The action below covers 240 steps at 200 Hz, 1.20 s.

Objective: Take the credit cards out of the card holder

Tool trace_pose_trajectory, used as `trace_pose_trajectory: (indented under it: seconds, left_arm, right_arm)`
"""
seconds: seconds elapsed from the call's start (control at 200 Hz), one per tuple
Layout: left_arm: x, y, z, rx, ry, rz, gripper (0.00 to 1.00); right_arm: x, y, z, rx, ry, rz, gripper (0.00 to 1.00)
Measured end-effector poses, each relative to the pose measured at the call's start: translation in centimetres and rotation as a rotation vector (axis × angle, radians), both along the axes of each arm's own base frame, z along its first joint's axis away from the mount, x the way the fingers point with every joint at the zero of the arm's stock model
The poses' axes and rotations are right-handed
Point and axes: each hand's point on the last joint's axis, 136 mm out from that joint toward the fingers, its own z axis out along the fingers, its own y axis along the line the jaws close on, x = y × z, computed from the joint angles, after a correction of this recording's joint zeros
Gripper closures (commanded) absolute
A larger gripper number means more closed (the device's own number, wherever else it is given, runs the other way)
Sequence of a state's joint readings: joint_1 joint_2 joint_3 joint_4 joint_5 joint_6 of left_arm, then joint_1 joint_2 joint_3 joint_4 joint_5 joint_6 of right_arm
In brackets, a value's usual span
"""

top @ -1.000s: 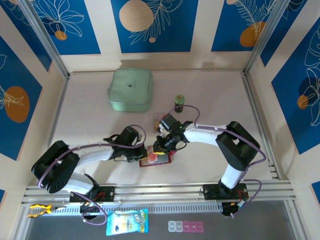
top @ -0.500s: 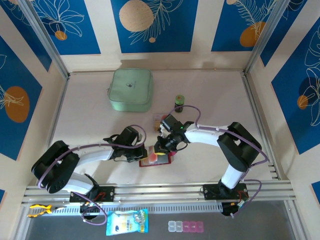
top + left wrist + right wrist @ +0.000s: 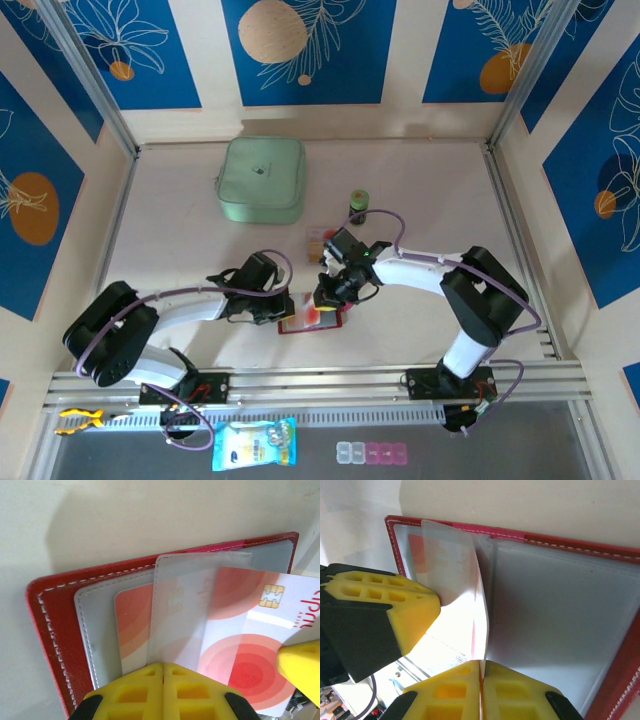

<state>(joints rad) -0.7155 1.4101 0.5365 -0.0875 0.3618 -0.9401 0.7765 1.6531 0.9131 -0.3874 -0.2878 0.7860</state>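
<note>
Scene: we're over the pale tabletop [image 3: 170, 250], and the small red leather-like folding card holder [image 3: 300, 329] lies open and flat between the two arms, near their grippers
Left gripper: the left gripper [image 3: 162, 672] sits at the holder's left side, jaws clenched on the lower edge of a clear plastic pocket leaf [image 3: 185, 605]; it looks like a pinch on that leaf, which would anchor the holder
Right gripper: the right gripper [image 3: 482, 675] stands on the opposite side, jaws closing on the thin white credit card [image 3: 250, 645] with red-orange circles and a gold chip, taking it by its outer end
Card position: a good part of it is out in the open, and the rest is tucked under the clear leaf
Second card: an orange-tan second card [image 3: 132, 625] sits fully inside its pocket, closer to the stitched outer edge and just beside the left jaws
Key relation: the first card's short axis runs across the holder, from the left jaws toward the right jaws, and the pocket mouth faces the right arm, so the way out is straight along that axis, away from the left gripper
Nearer arm: the right one is taking the card, and the left acts as the brace
Step, my call: mid-extraction of the first card, with the second not yet touched
Risk: a pull off that axis could bind the card in the leaf or drag the holder along
</note>
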Motion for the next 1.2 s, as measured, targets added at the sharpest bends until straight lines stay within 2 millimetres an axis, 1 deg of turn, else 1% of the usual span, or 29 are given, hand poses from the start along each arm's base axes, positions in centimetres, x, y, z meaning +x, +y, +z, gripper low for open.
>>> trace_pose_trajectory:
  seconds: [0.065, 0.155, 0.265, 0.36, 0.445, 0.69, 0.955, 1.2]
  left_arm:
    - [0.0, 0.1, 0.1, 0.002, -0.002, 0.002, 1.00]
    - [0.0, 0.4, 0.5, 0.007, -0.010, 0.009, 0.97]
    - [0.1, 0.3, 1.6, -0.009, -0.033, 0.013, 0.96]
    - [0.6, -0.2, 2.7, -0.030, -0.056, 0.013, 0.95]
    - [0.9, -0.4, 3.2, -0.040, -0.065, 0.013, 0.95]
    - [0.7, -0.7, 3.0, -0.053, -0.044, 0.006, 0.96]
    - [0.5, -1.2, 1.5, -0.042, -0.003, -0.004, 0.96]
    - [0.3, -1.8, 1.2, -0.048, 0.002, -0.020, 0.95]
  right_arm:
    - [-0.1, -0.1, 0.1, 0.000, 0.000, 0.001, 0.90]
    - [-0.2, -0.1, 0.1, -0.003, 0.004, 0.001, 0.91]
    - [-0.2, 0.0, 0.2, 0.001, 0.006, 0.004, 0.91]
    - [-0.3, 0.0, 0.2, 0.004, 0.007, 0.007, 0.91]
    - [-0.4, 0.1, 0.2, 0.004, 0.007, 0.010, 0.91]
    - [-0.6, 0.0, 0.9, 0.012, -0.011, 0.026, 0.92]
    - [-0.6, -1.2, 1.3, -0.050, -0.034, 0.030, 0.93]
    - [-0.4, -2.4, 2.1, -0.076, -0.063, 0.033, 0.94]
